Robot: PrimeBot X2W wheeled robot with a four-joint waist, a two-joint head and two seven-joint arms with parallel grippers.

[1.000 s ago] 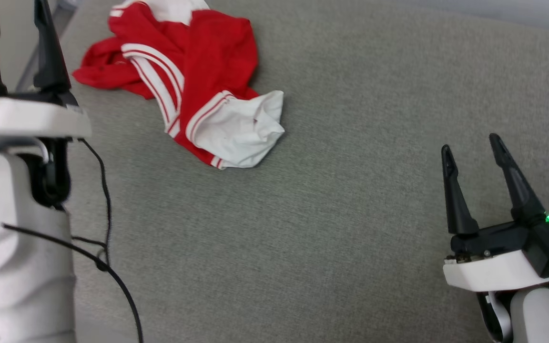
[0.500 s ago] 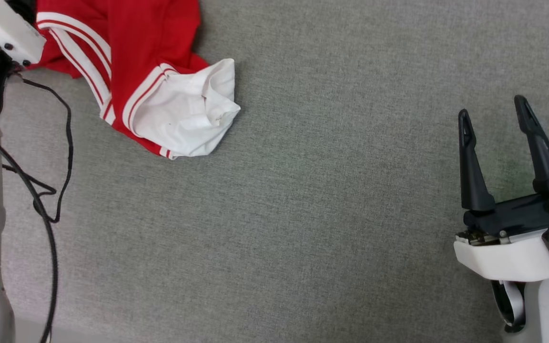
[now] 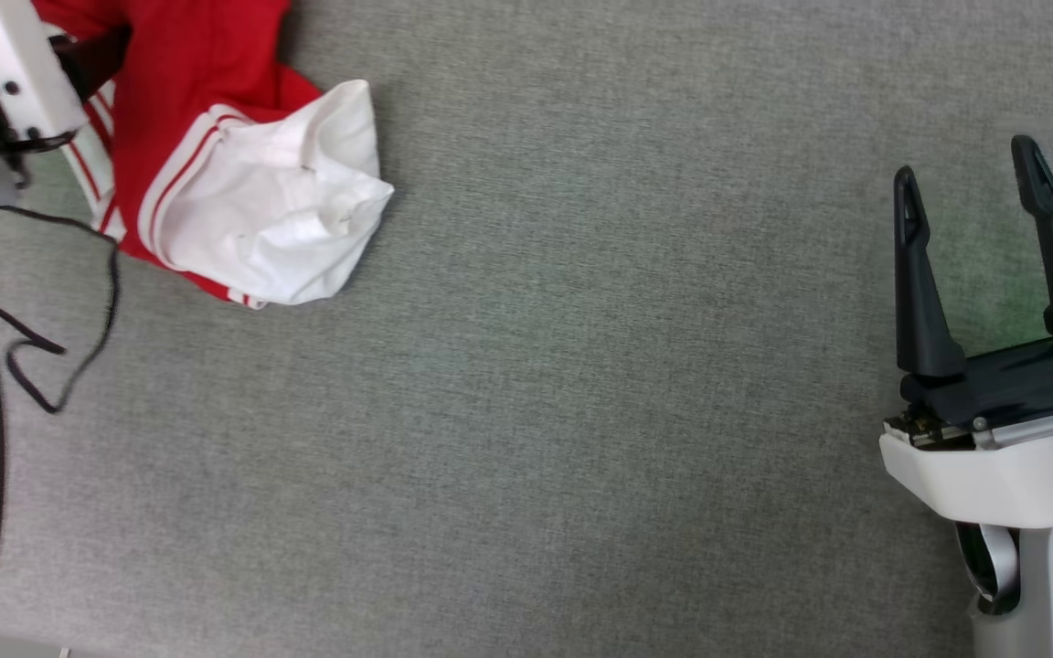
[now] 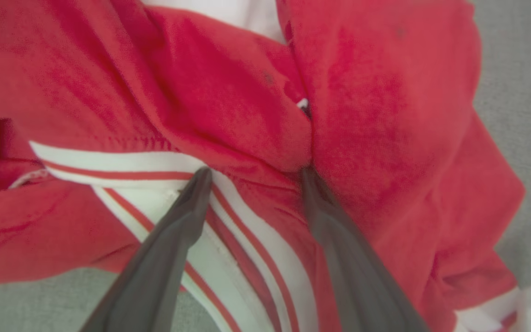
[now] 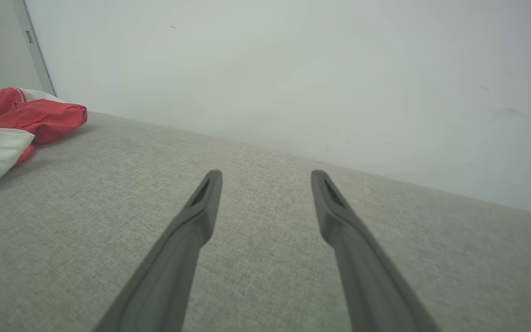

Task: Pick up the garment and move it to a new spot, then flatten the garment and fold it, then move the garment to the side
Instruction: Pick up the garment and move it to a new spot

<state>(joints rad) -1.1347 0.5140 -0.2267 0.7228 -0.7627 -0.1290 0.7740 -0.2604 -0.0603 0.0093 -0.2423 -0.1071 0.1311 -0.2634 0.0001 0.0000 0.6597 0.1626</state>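
The garment (image 3: 243,201) is a crumpled red shirt with a white sleeve and red-and-white striped trim, lying at the upper left of the grey surface. In the left wrist view my left gripper (image 4: 255,171) is open and down on the garment (image 4: 362,115). One fingertip (image 4: 202,177) rests on the striped trim and the other presses into a red fold, with a ridge of cloth between them. The head view shows its white wrist housing (image 3: 5,82) over the shirt. My right gripper (image 3: 965,160) is open and holds nothing at the lower right, far from the garment (image 5: 35,115).
A grey fabric surface (image 3: 581,411) spreads across the head view, with its near edge at the bottom left. A loose black cable (image 3: 33,366) hangs from the left arm over that surface. In the right wrist view a pale wall (image 5: 293,69) rises behind the surface.
The head camera has tilted and turned, so the whole picture shifted. My left gripper went from upright in the foreground to reaching down onto the garment. The right gripper stays open.
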